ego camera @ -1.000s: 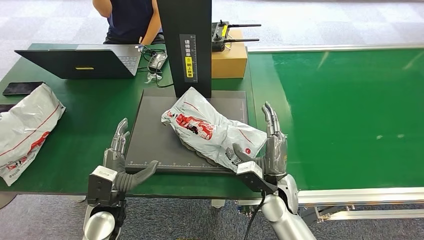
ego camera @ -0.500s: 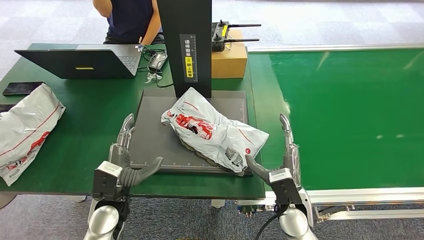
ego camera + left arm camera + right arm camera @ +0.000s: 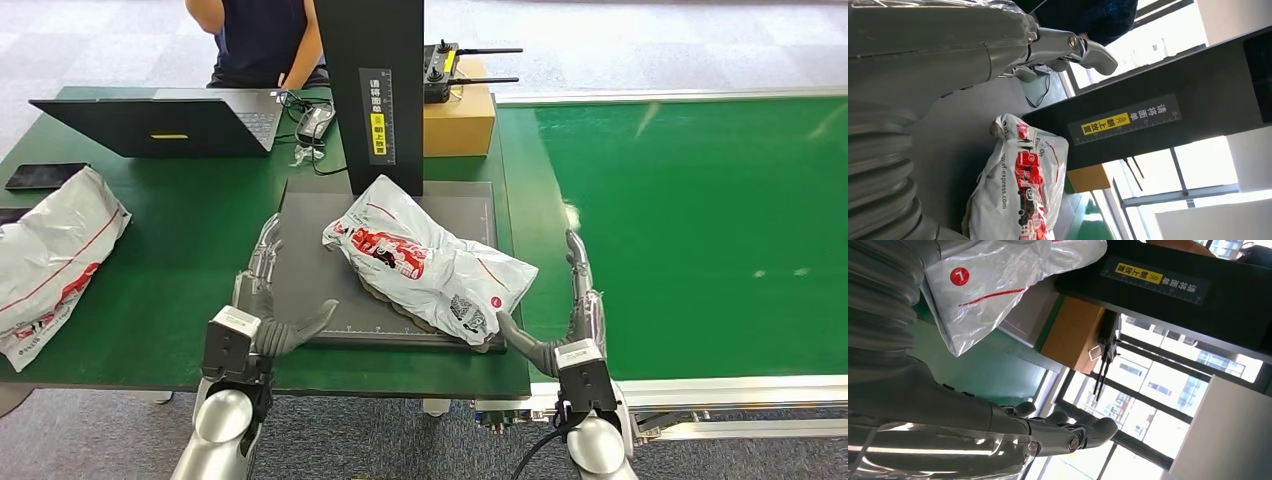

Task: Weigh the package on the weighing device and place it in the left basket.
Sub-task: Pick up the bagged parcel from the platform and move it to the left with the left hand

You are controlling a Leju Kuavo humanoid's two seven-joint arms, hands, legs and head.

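The package (image 3: 420, 265), a white courier bag with red print, lies across the dark grey platform of the weighing device (image 3: 315, 240), its near right end hanging over the platform's corner. My left hand (image 3: 262, 310) is open at the platform's near left edge, thumb over the front rim, holding nothing. My right hand (image 3: 570, 320) is open just right of the package's near end, fingers up, apart from the bag. In the left wrist view the package (image 3: 1018, 195) lies beyond my left hand (image 3: 998, 45). In the right wrist view the package (image 3: 998, 275) lies beside my right hand (image 3: 973, 425).
The scale's black column (image 3: 370, 90) stands behind the package. A second white bag (image 3: 50, 260), a phone (image 3: 45, 175) and a laptop (image 3: 170, 120) lie to the left. A cardboard box (image 3: 460, 120) and a person (image 3: 260, 40) are at the back. The green conveyor belt (image 3: 700, 220) runs right.
My right hand has drawn away from the package's near end, out to the right and lower. My left hand has moved in toward the platform's left edge. The package has stayed put.
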